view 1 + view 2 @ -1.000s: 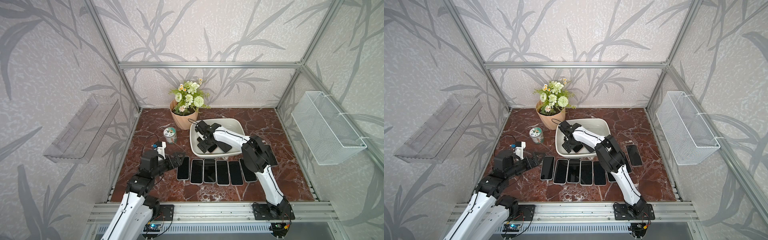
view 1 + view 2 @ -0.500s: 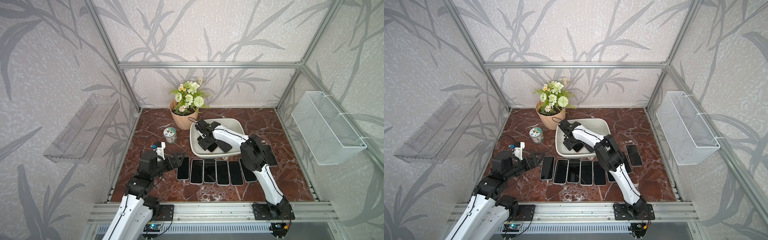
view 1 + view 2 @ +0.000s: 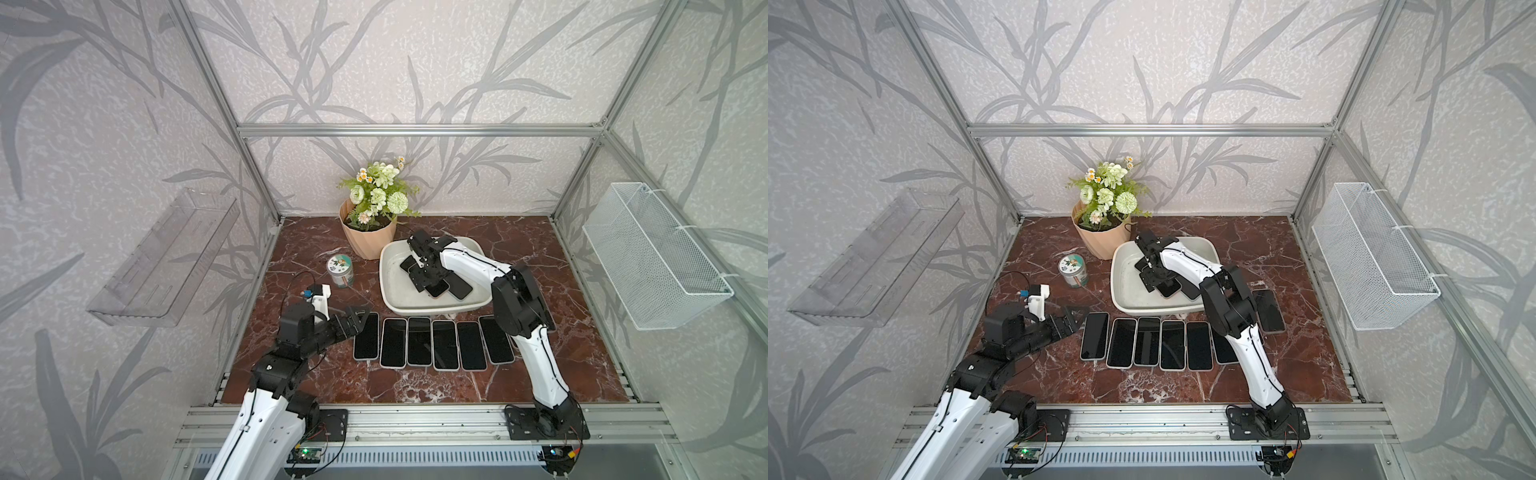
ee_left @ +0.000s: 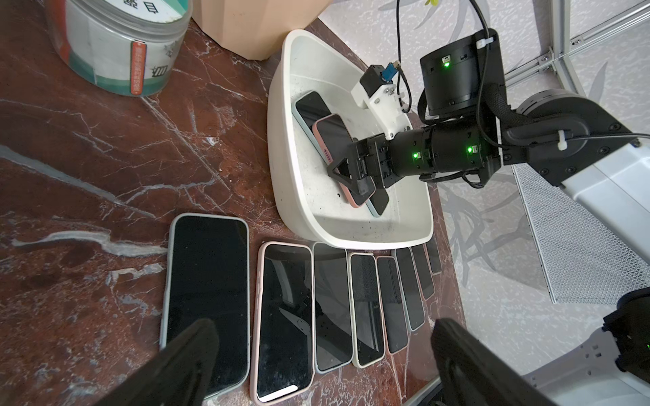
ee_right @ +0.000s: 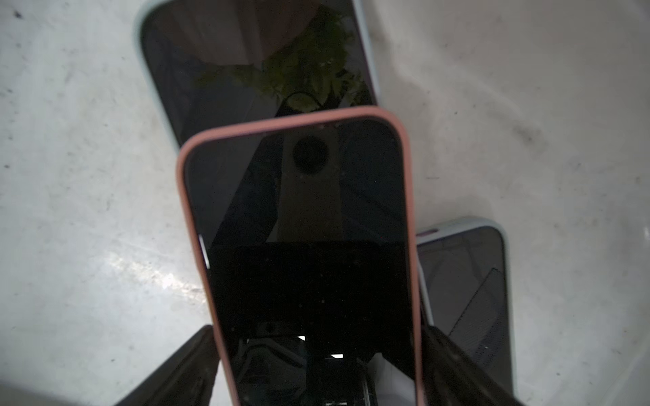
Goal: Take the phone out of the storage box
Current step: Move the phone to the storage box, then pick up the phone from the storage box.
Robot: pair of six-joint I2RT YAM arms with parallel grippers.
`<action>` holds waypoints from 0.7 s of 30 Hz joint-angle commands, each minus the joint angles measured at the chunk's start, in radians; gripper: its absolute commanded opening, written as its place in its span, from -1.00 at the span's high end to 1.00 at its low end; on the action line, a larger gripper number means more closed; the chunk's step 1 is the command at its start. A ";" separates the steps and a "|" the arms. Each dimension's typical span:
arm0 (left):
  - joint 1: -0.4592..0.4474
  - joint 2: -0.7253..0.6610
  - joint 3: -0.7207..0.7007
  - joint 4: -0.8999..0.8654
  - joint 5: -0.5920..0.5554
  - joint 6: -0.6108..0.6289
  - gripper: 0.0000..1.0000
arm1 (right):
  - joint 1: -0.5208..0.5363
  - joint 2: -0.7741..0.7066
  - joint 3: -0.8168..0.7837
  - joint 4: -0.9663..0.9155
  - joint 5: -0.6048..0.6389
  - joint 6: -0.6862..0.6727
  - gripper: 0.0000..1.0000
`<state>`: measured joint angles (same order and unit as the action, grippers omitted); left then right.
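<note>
While the right claw point(image 5: 316, 337) is down inside the storage box point(image 3: 392, 291), the phone point(image 5: 299, 211) lies between its two fingers, one finger close at each long side; whether they squeeze it cannot be told; the phone rests near the middle of the box, on top of a pale blue phone point(image 5: 246, 52); the round tin point(image 3: 340, 270) has a label with words too blurry to read; the phone has a pink case and a dark, shiny screen facing up; the left claw point(image 4: 323, 325) is wide open beside the row of phones point(image 3: 419, 340) on the counter.
</note>
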<state>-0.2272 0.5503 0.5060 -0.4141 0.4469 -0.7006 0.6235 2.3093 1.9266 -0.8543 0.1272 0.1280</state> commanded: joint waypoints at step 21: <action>-0.002 -0.001 0.016 0.003 0.006 -0.012 -1.00 | -0.063 -0.087 -0.100 0.074 -0.106 0.061 -0.56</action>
<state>-0.2272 0.5560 0.5060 -0.4168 0.4473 -0.7090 0.5797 2.2681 1.8660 -0.7799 0.0422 0.1619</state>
